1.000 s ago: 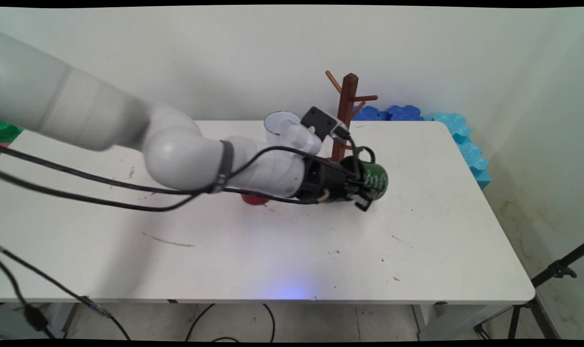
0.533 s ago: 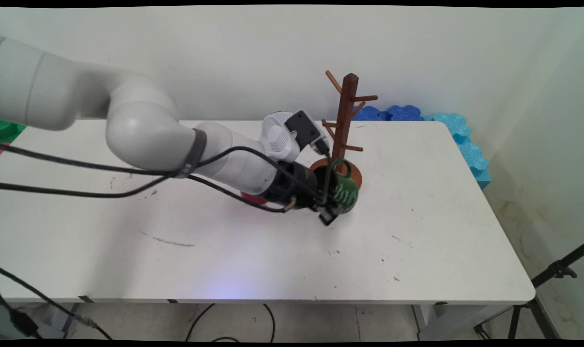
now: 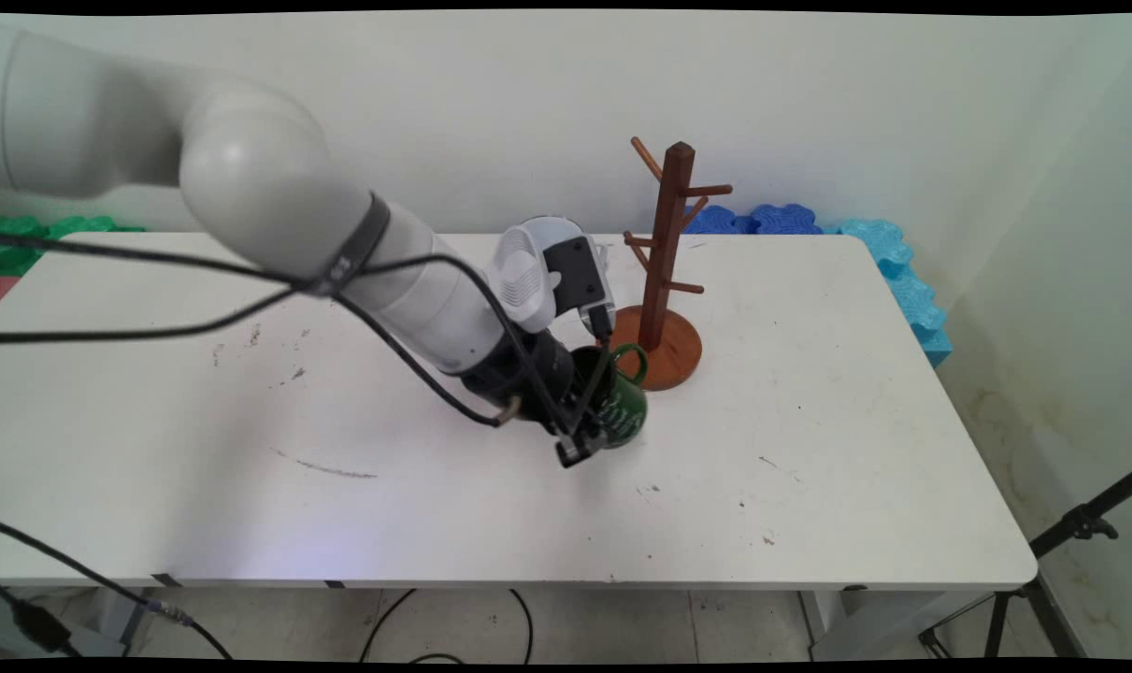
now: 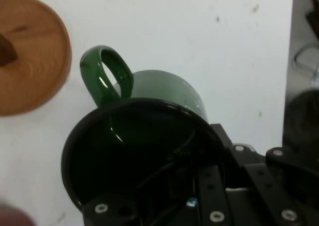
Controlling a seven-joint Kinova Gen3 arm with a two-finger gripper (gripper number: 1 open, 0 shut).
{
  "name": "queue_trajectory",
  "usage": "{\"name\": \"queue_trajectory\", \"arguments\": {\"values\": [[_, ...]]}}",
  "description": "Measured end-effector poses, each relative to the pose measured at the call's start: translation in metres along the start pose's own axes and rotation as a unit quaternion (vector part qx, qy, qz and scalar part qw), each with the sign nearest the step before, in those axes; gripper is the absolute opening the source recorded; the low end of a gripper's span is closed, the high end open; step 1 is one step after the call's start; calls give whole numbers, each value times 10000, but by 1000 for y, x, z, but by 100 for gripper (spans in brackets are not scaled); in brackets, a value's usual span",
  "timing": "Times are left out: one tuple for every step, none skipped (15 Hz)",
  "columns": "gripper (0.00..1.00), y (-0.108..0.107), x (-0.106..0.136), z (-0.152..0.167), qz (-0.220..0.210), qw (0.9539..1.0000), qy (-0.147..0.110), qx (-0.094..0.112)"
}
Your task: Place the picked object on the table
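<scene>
A robot lab: bare white table (image 3: 855, 486), hanging cables (image 3: 154, 332), tripod (image 3: 1070, 551), foam mats (image 3: 893, 271) along a plain wall

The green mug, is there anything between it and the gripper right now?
Nothing visible. The gripper is clamped on the green mug at its rim, one finger inside the opening in the hand view. The mug sits just beside the wooden mug tree, near its round base.

Mug tree (image 3: 664, 271) just beside mug (image 3: 617, 407)
</scene>
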Motion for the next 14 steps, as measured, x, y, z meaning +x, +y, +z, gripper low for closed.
{"name": "queue_trajectory", "arguments": {"values": [[0, -1, 1, -3, 67, 9999, -94, -12], [0, -3, 4, -9, 152, 9996, -233, -26], [0, -5, 6, -12, 203, 9993, -324, -34], [0, -7, 9, -17, 271, 9986, -460, -43], [0, -11, 12, -23, 305, 9974, -649, -2], [0, -16, 14, -28, 312, 9962, -818, 45], [0, -19, 16, -31, 313, 9950, -946, 57], [0, -22, 18, -34, 327, 9936, -1082, 53], [0, -23, 21, -36, 357, 9921, -1205, 40], [0, -23, 23, -36, 377, 9909, -1288, 26], [0, -24, 24, -37, 393, 9899, -1364, 15], [0, -25, 25, -37, 401, 9887, -1445, -1], [0, -25, 26, -37, 411, 9879, -1495, -15], [0, -26, 27, -36, 424, 9869, -1558, -34]]}}
